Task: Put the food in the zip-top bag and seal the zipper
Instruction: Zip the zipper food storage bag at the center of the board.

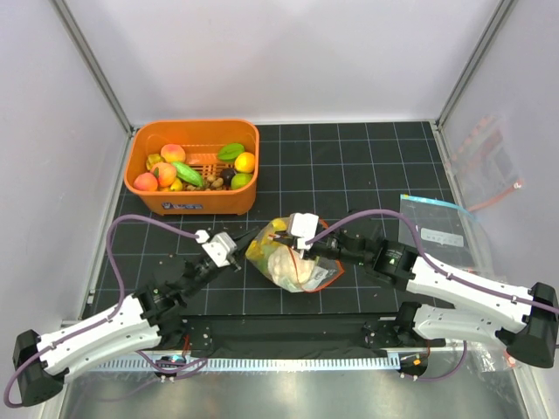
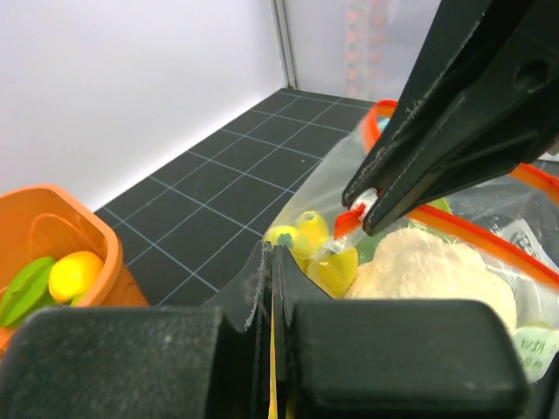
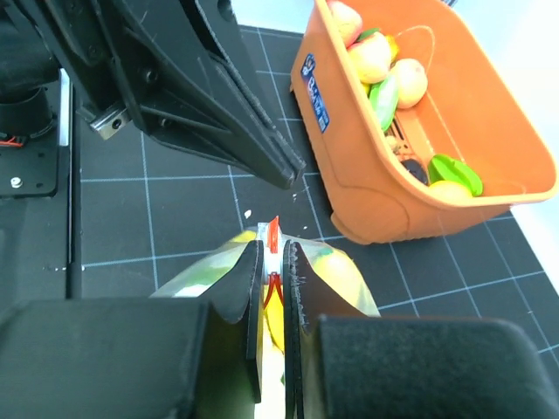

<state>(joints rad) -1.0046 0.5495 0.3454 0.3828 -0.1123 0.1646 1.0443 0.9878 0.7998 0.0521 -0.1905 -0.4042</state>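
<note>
**Both hands at the bag's mouth, and the seam runs off to the right**

In the middle of the black gridded surface (image 1: 367, 157) lies the crinkly clear plastic zip-top bag (image 1: 301, 272), loaded with toy food. A white cauliflower (image 2: 419, 266) and yellow pieces (image 2: 310, 231) show through the film. The left hand (image 1: 244, 255) is shut on nothing, its fingertips just off the bag's left edge. The right hand (image 1: 285, 239) sits just beside it, narrowed onto the thin red-orange zipper strip (image 3: 272, 234), a sliver of red showing between its fingers.

Here's what matters. From that pinch, the strip's long axis runs away from the left hand, toward the right arm's side of the bag. In the left wrist view its two lips look parted farther along. So the unsealed length lies beyond the right hand, and I'd say the right hand is the nearer one to run it once the left anchors the end. More fruit sits in the orange plastic basket (image 1: 192, 202) behind, well apart.
</note>
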